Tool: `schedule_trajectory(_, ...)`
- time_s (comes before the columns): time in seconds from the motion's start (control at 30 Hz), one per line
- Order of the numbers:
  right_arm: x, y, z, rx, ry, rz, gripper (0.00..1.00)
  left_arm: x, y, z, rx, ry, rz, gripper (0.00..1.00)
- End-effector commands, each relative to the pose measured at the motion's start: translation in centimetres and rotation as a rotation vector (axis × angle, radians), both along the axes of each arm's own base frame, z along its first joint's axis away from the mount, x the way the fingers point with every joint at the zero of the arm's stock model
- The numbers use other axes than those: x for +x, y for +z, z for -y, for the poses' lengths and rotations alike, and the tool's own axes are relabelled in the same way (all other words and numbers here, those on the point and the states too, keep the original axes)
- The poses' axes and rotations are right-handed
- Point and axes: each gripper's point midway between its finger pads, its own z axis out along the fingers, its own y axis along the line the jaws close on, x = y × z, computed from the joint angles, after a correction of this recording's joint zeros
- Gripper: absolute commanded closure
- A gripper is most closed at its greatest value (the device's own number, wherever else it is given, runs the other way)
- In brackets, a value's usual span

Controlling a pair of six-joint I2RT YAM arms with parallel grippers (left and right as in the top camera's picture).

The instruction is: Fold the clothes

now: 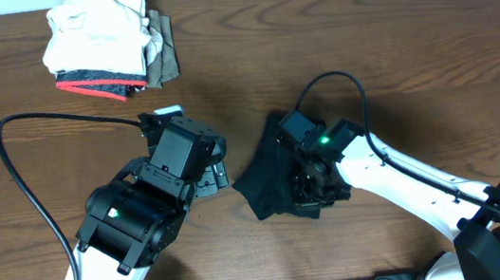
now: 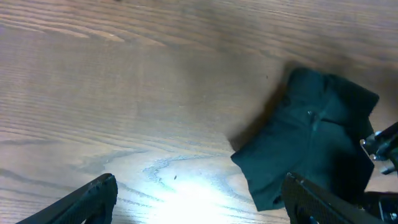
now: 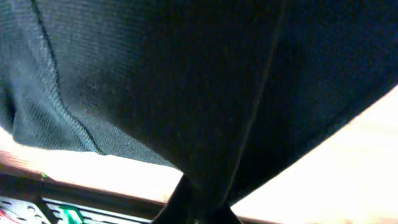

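1. The black shirt (image 1: pixel 264 188) is lying bunched in a crumpled heap on the counter (image 1: pixel 381 38), well apart from the folded stack (image 1: pixel 105 45), on the side nearer the arm bases. No clean fold is showing.
2. The right jaws are clenching shirt fabric on the heap's side away from the stack. The right wrist view is filling with black cloth, so I'm not seeing which edge or how many layers are pinched.
3. I'm judging that a multi-layer pinch is the main risk. Lifting would be hauling the whole wad up instead of opening it flat.
4. I'm also worrying about slip. The cloth is soft and the pinch looks thin, so a quick pull could be dropping it in a worse tangle.
5. The left jaws are standing wide, released and grasping nothing, hovering over bare counter between the stack and the shirt.
6. With nothing pinning the shirt's stack-side edge, any drag by the right arm could be sliding the heap, not stretching it.
7. The left arm reaching in is risking a bump with the right wrist, since both are working near the heap.
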Motion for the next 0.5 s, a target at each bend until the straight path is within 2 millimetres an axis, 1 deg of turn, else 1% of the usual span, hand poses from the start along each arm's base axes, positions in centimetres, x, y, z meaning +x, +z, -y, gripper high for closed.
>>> schedule_trajectory(0.0, -0.88, -0.05, -0.06, -0.027, 0.0, -0.016, 0.97, 0.24, 0.05, -0.46, 0.015, 0.024, 0.007, 0.14)
schedule_trajectory(0.1, -1.24, -0.06, -0.25, -0.029, 0.012, -0.019, 0.91, 0.23, 0.04, -0.46, 0.015, 0.023, 0.007, 0.14)
schedule_trajectory(0.2, -1.46, -0.06, -0.43, -0.03, 0.015, -0.02, 0.89, 0.23, 0.04, -0.46, 0.015, 0.023, 0.007, 0.14)
schedule_trajectory(0.3, -1.66, -0.06, -0.48, -0.033, 0.022, -0.022, 0.98, 0.18, 0.01, -0.5, 0.017, 0.023, 0.005, 0.14)
schedule_trajectory(0.47, -1.74, 0.03, -0.25, -0.045, 0.013, -0.024, 0.99, 0.11, -0.06, -0.55, 0.02, 0.023, 0.001, 0.14)
